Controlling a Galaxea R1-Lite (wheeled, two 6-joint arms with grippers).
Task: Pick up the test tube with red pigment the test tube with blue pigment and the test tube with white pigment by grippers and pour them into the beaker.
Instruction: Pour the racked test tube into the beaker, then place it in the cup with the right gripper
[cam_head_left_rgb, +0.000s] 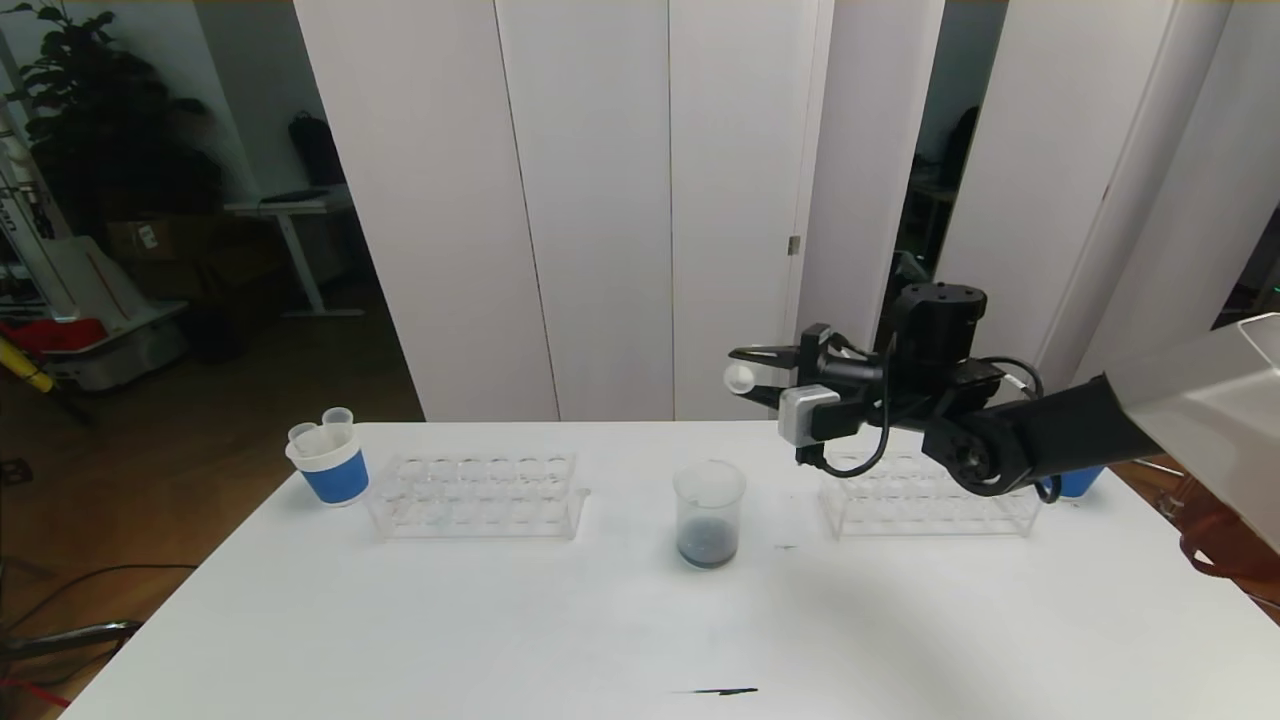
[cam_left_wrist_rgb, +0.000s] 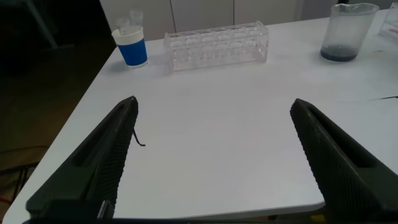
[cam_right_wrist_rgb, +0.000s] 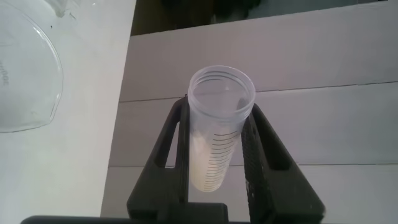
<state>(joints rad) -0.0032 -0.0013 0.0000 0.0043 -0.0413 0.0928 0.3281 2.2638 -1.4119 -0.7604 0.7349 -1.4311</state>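
Observation:
My right gripper (cam_head_left_rgb: 752, 376) is shut on the test tube with white pigment (cam_head_left_rgb: 740, 378), held lying nearly level in the air, above and to the right of the beaker (cam_head_left_rgb: 710, 512). In the right wrist view the tube (cam_right_wrist_rgb: 217, 140) sits between the two black fingers (cam_right_wrist_rgb: 261, 149), cream liquid pooled along its lower side, with the beaker's rim (cam_right_wrist_rgb: 28, 68) beside it. The beaker holds dark blue-grey liquid. My left gripper (cam_left_wrist_rgb: 214, 104) hovers open over bare table near the front edge, holding nothing. No test tube with red pigment or with blue pigment is in view.
A clear rack (cam_head_left_rgb: 475, 495) stands left of the beaker and another (cam_head_left_rgb: 925, 497) stands right of it, under my right arm. A blue-sleeved paper cup (cam_head_left_rgb: 328, 462) with empty tubes is at the far left. A second blue cup (cam_head_left_rgb: 1078, 483) peeks from behind the arm. A dark streak (cam_head_left_rgb: 715, 690) marks the front edge.

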